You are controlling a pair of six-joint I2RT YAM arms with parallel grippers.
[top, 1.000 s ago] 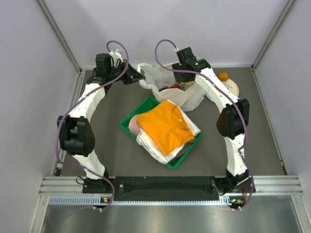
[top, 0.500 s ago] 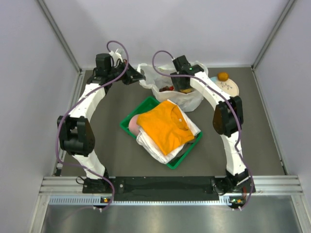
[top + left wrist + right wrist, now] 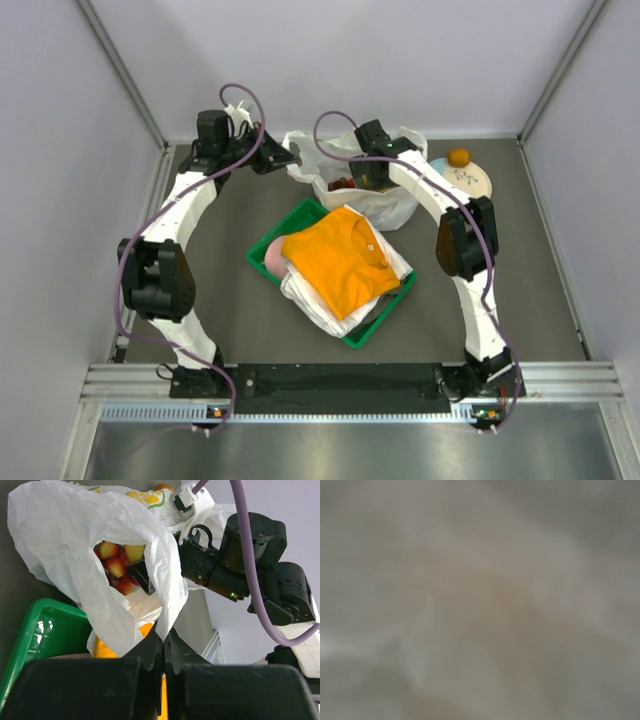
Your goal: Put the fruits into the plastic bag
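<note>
My left gripper [image 3: 164, 639] is pinched closed on a fold of the plastic bag [image 3: 70, 525]. Its two fingers are pressed together with the thin white film caught between them, holding that side of the mouth up. Just past its tips, through the opening, lie the fruits [image 3: 116, 562]: red strawberry-like pieces and a yellow one, heaped at the bottom of the bag.

My right gripper [image 3: 141, 576] is down inside the same mouth, close against that heap. Whether it is open or closed I cannot tell, because its own camera gives only a pale blur. On the outer side of my right arm, apart from the bag, a small orange [image 3: 459, 157] sits at the far edge of a pale round plate [image 3: 476, 183].

Nearer my bases than either gripper, a green tray [image 3: 258, 262] lies askew. It holds an orange garment [image 3: 335, 255] on top of white clothes [image 3: 318, 300], with a pink rounded item [image 3: 274, 260] at its left end.

Everything rests on a dark grey matte table [image 3: 225, 300]. Pale grey walls [image 3: 60, 150] close it in on the left, right and far sides, with slim metal posts [image 3: 120, 70] in the corners. A ribbed aluminium rail [image 3: 350, 410] carries my bases along the near edge.
</note>
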